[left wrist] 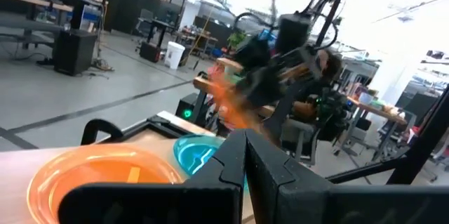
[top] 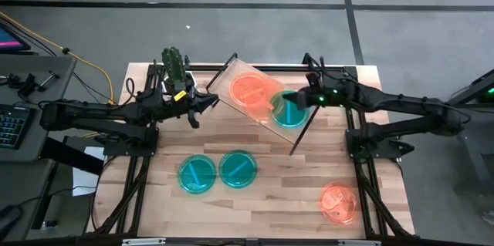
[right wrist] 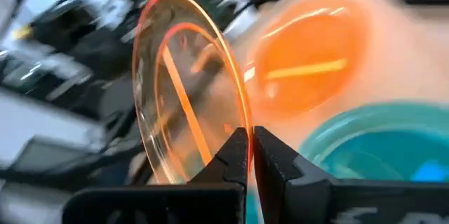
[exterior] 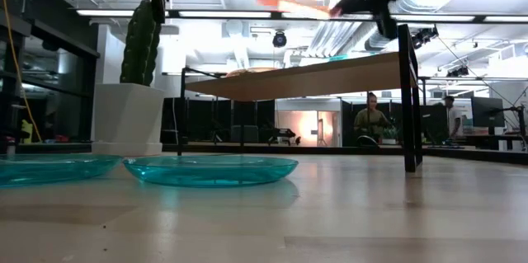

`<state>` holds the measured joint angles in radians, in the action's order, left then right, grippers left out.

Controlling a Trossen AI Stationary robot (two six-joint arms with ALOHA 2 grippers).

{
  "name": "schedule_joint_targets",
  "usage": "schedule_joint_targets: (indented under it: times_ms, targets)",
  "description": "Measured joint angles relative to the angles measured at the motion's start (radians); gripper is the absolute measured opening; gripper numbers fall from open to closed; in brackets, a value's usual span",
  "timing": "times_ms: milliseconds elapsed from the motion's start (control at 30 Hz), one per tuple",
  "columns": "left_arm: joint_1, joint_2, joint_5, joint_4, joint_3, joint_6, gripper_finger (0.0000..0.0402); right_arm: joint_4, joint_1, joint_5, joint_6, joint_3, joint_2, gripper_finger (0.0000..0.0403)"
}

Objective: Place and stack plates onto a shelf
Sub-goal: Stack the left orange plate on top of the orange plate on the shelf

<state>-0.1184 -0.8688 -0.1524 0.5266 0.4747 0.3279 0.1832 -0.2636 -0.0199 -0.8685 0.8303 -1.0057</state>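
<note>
The light-wood shelf (top: 228, 75) (exterior: 313, 77) stands askew at the table's far middle on black wire legs. On it rest an orange plate (top: 248, 88) (right wrist: 309, 62) and a teal plate (top: 289, 113) (right wrist: 372, 147). My right gripper (top: 302, 101) (right wrist: 250, 140) is above the shelf, shut on another orange plate (right wrist: 182, 90) (exterior: 285, 2). My left gripper (top: 207, 103) (left wrist: 245, 147) is shut by the shelf's left end; whether it touches the shelf, I cannot tell. Two teal plates (top: 197, 173) (top: 238, 169) and one orange plate (top: 338, 202) lie flat on the tabletop. My right gripper pinches the orange plate by its rim (right wrist: 238, 122) between the two fingers. The plate is lifted clear above the shelf and is held nearly level, only slightly tilted. It sticks out beyond the fingertips toward the table's left.
A cactus in a white pot (top: 174, 65) (exterior: 140, 44) stands at the table's far left, behind my left arm. The near half of the tabletop (top: 285, 192) has bare wood between the plates. People show in the room beyond the table (exterior: 370, 119).
</note>
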Motion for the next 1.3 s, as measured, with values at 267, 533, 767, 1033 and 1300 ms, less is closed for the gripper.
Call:
schedule_joint_targets:
  times_ms: [267, 533, 767, 1033, 1300]
  targets:
    - [0.0, 0.0, 0.0, 0.007, 0.0, 0.001, 0.0001, -0.169, -0.108, 0.06, -0.013, 0.002, -0.18, 0.0]
    - [0.0, 0.0, 0.0, 0.057, 0.0, -0.003, 0.0001, -0.016, -0.153, 0.127, 0.116, 0.206, -0.342, 0.0]
    - [0.0, 0.0, 0.0, 0.056, 0.0, -0.008, 0.0001, 0.182, -0.155, 0.116, 0.261, 0.402, -0.486, 0.0]
    - [0.0, 0.0, 0.0, 0.055, 0.0, -0.01, 0.0001, 0.24, -0.16, 0.065, 0.286, 0.464, -0.529, 0.0]
    - [0.0, 0.0, -0.023, 0.055, 0.0, -0.026, 0.0001, 0.231, -0.159, 0.039, 0.27, 0.464, -0.528, 0.0]
